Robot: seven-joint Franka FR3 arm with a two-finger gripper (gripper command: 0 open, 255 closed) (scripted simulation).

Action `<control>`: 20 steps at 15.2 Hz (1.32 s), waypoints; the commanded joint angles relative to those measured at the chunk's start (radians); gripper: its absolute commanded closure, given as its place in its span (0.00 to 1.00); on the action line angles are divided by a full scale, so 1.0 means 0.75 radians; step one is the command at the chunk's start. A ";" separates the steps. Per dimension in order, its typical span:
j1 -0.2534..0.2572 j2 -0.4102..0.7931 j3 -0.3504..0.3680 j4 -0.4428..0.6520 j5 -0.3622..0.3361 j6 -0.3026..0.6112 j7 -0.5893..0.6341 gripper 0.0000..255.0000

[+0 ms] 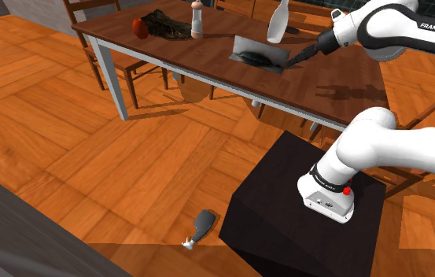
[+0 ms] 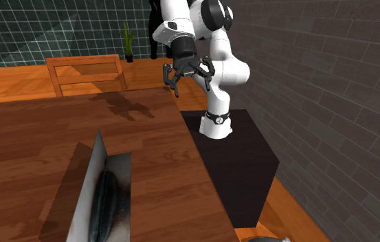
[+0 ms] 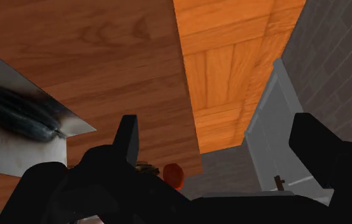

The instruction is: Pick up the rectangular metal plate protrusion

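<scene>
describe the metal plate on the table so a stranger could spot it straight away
Start at the brown wooden table. Near its middle lies a bent grey metal plate, one side upright, with a dark oblong lump on it. Its neighbours, a white bottle and a pepper mill, are slim and upright.

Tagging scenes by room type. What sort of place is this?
Probably a dining room in a house: a long wooden table with a wooden chair pulled up to it, a wood floor, and on the table what looks like a pepper mill and a white bottle.
</scene>
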 commanded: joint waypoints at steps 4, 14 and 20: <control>0.147 0.013 -0.432 -0.032 0.008 0.389 -0.351 0.00; 0.730 -0.428 -1.221 0.272 -0.019 0.731 -1.022 0.00; 0.966 -0.809 -1.332 0.593 0.120 0.629 -1.431 0.00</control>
